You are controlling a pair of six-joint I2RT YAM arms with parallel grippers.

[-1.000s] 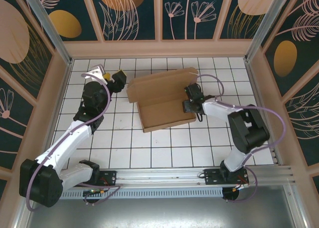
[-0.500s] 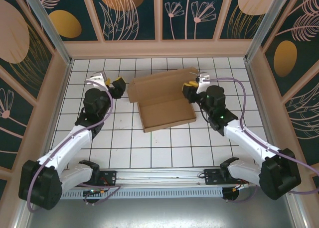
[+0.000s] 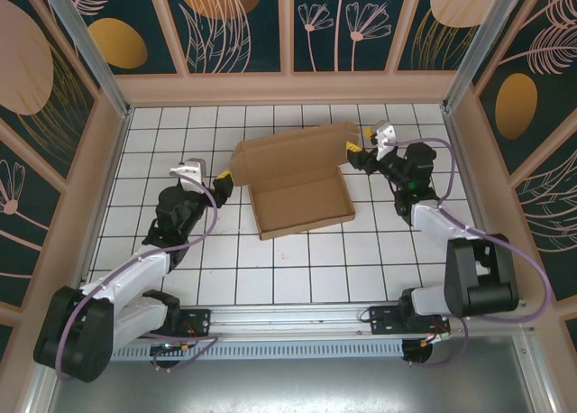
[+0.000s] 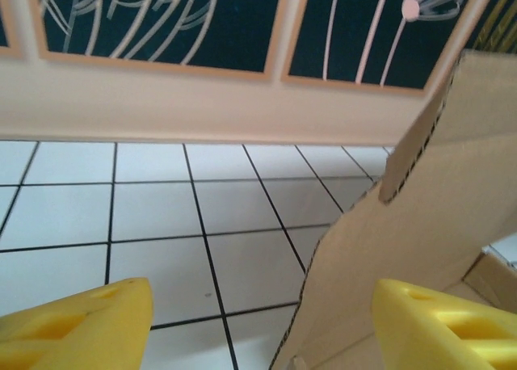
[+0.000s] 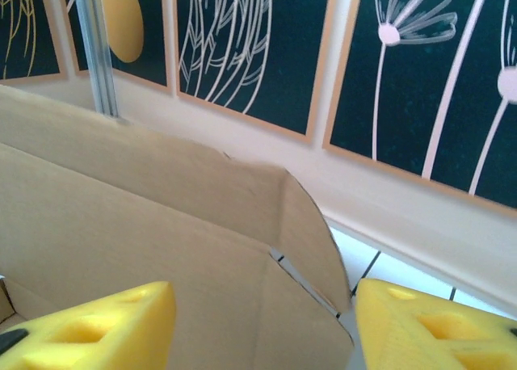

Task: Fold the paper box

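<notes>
The paper box is a brown cardboard tray on the white tiled floor, with its lid standing up along the far side. My left gripper is at the box's left far corner. In the left wrist view its yellow fingers stand wide apart, and a side flap rises just inside the right one. My right gripper is at the lid's right end. Its fingers are open on either side of the lid's rounded side flap, not pressing it.
Beige walls with dark floral panels close in the tiled floor on three sides. An aluminium rail with both arm bases runs along the near edge. A metal post stands behind the box.
My right gripper left the tray's right side and swung back to the lid's right end. My left gripper came nearer and lower, to the box's left corner.
</notes>
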